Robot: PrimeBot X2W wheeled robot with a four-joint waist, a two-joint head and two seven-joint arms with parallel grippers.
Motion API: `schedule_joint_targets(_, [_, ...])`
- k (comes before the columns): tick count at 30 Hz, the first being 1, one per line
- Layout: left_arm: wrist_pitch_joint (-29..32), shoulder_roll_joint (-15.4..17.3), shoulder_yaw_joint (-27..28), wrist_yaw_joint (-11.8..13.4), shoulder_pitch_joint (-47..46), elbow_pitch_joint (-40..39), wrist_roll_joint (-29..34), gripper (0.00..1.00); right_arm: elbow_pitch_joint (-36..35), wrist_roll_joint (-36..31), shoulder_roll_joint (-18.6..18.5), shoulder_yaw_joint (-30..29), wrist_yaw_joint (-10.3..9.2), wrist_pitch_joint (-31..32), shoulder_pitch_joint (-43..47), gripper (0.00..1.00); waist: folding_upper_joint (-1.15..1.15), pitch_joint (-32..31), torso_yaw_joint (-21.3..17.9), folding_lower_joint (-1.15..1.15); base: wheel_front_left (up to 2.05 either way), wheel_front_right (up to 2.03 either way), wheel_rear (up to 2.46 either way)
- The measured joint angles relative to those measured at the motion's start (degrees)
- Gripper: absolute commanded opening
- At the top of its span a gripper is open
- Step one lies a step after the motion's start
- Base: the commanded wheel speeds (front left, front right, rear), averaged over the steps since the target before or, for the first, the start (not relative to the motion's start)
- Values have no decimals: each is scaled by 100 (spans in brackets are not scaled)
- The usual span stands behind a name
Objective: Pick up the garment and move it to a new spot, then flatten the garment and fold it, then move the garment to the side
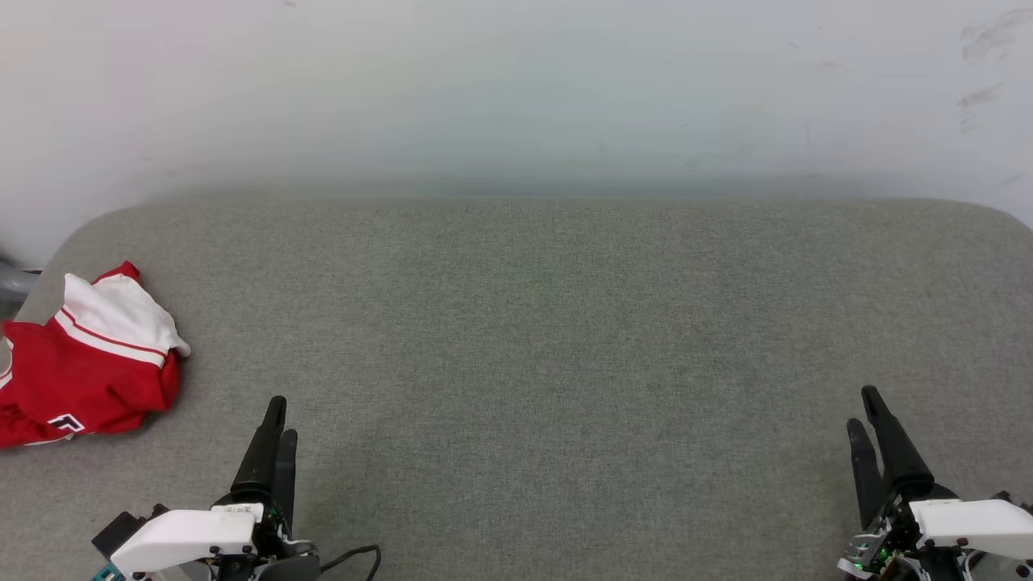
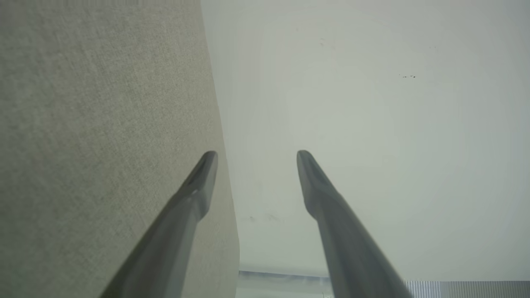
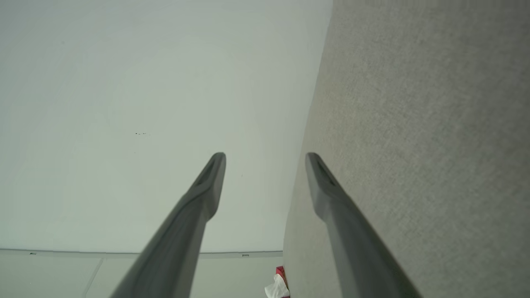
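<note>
The garment (image 1: 85, 367), a red shirt with a white sleeve and red-white trim, lies crumpled at the far left edge of the grey fabric table (image 1: 533, 339). A small bit of the garment (image 3: 279, 284) also peeks past the table edge in the right wrist view. My left gripper (image 1: 282, 415) stands at the lower left, to the right of the garment and apart from it; in the left wrist view the left gripper (image 2: 256, 154) has its fingers spread with nothing between them. My right gripper (image 1: 863, 407) is at the lower right, and the right gripper (image 3: 265, 155) is open and empty too.
A white wall (image 1: 516, 89) rises right behind the table's far edge. The table's corners are rounded. A grey object (image 1: 14, 281) sits just off the table's left edge, behind the garment.
</note>
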Motion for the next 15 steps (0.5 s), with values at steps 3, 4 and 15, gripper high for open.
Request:
schedule_joint_targets(3, [-81, 1, 34, 0, 0, -44, 269, 100, -81, -261, 1, -32, 0, -82, 2, 100, 0, 2, 3, 0, 0, 0, 0])
schedule_joint_targets(4, [-110, 1, 42, 0, 0, -63, 357, 100, -105, -349, 1, -46, 0, -109, 5, 100, 0, 2, 3, 0, 0, 0, 0])
schedule_joint_targets(15, [-380, 2, 54, 223, 0, -455, 1623, 100, -528, -1660, 3, -174, 0, -382, 65, 100, 0, 20, 10, 1, 0, 0, 0])
